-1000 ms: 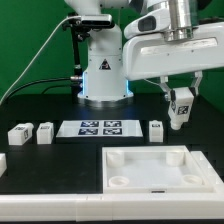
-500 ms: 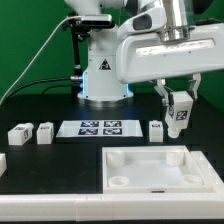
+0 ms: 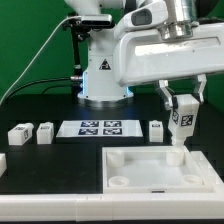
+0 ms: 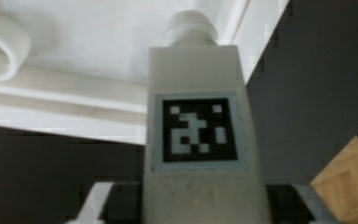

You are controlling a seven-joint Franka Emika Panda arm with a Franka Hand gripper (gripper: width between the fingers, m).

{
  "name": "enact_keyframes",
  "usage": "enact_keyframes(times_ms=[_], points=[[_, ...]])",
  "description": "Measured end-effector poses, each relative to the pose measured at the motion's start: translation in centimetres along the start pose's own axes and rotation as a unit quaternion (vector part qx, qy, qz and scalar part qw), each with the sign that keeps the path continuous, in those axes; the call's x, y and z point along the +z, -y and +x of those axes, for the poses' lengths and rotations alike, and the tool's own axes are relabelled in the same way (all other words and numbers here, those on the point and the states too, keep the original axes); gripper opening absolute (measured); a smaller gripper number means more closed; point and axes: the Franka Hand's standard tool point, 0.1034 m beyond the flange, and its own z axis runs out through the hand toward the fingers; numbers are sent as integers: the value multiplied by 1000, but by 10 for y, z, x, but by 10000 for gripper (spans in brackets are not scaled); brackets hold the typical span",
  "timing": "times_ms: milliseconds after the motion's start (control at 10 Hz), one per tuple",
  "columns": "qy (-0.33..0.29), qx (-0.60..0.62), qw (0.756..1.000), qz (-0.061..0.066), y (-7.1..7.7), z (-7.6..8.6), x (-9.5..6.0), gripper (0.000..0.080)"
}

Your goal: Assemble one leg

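My gripper (image 3: pixel 181 118) is shut on a leg (image 3: pixel 183 122), a small white block with a black-and-white tag, and holds it upright just above the far right corner of the large white square panel (image 3: pixel 150 172). In the wrist view the leg (image 4: pixel 201 120) fills the middle, tag facing the camera, its round peg pointing toward the panel (image 4: pixel 69 90) and its corner socket (image 4: pixel 2 48). Three more legs rest on the black table: two on the exterior view's left (image 3: pixel 20 133) (image 3: pixel 45 132) and one (image 3: pixel 156 129) next to the held leg.
The marker board (image 3: pixel 100 128) lies on the table between the loose legs. The robot base (image 3: pixel 103 75) stands behind it. A white part (image 3: pixel 2 162) shows at the exterior view's left edge. A green wall backs the scene.
The gripper has moved the held leg slightly down in the exterior view, closer to the panel's far right corner. The other parts have not moved.
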Motion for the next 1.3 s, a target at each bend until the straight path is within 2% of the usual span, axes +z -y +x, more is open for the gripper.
enact_keyframes(times_ms=[100, 200, 300, 400, 500, 900, 1100, 1300], points=[[-18, -3, 1000, -4, -3, 4, -1, 292], [-80, -11, 996, -22, -10, 6, -2, 292], [-94, -8, 995, -28, -13, -5, 2, 292], [-83, -2, 996, -28, -19, -11, 4, 292], [-86, 2, 996, -29, -24, -5, 5, 292], [-102, 9, 994, -26, -29, 25, 18, 292], [-102, 6, 995, -19, -17, 30, 28, 292], [-96, 4, 995, -13, -5, 26, 39, 292]])
